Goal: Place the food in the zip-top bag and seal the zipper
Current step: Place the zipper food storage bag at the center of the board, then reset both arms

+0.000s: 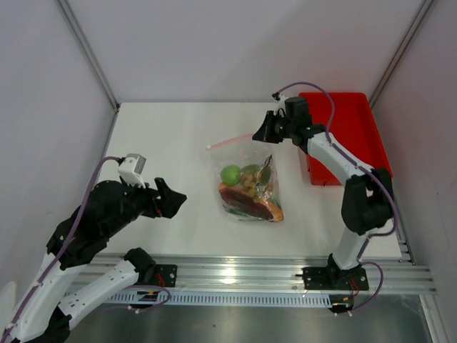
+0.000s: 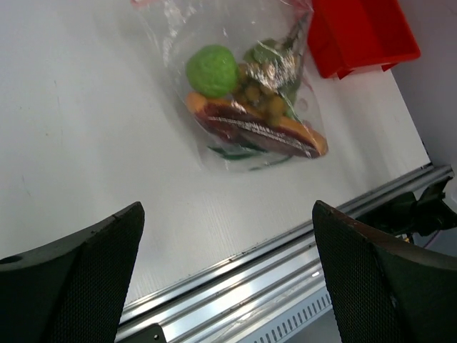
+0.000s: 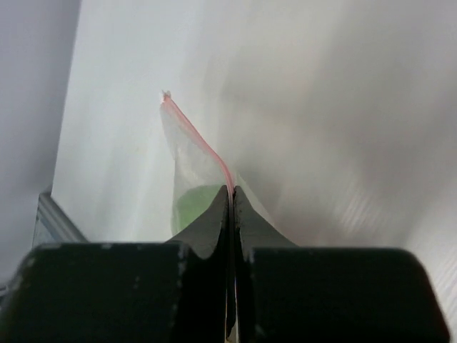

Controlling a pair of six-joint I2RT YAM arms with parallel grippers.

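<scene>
Nearest in the top view, the left arm [image 1: 93, 221] is reaching up from the bottom left corner, and the left gripper [image 1: 175, 200] is hanging above the white table [image 1: 164, 136] with its jaws spread wide and nothing between them. Well to its right the zip-top bag [image 1: 246, 161] is hanging over the middle of the table, holding the small green round fruit [image 1: 230, 174], the small tan round fruits [image 1: 251, 179] and the dark purplish-red long piece [image 1: 250, 205]. The right gripper [image 1: 258, 133] is pinching the right end of the zipper [image 1: 230, 141] along the bag's far edge. The red tray [image 1: 350, 121] is sitting at the far right, just behind that gripper.

In the left wrist view, the two black fingers [image 2: 93, 271] are standing far apart at the bottom corners, over the metal rail [image 2: 285, 282] and the table's near edge. Beyond them the bag [image 2: 178, 43] is hanging with the green fruit [image 2: 212, 70] beside the tan fruits [image 2: 260, 100], the dark piece [image 2: 250, 132] below them, and thin strands of green onion [image 2: 232, 151] along its near side. I cannot tell whether the bag's mouth is sealed.

In the right wrist view, the right gripper [image 3: 230, 191] is clamping tight on the zipper [image 3: 196, 132], which is running away from the pinch to the bag's far corner, with the green fruit [image 3: 193, 207] showing blurred through the plastic
</scene>
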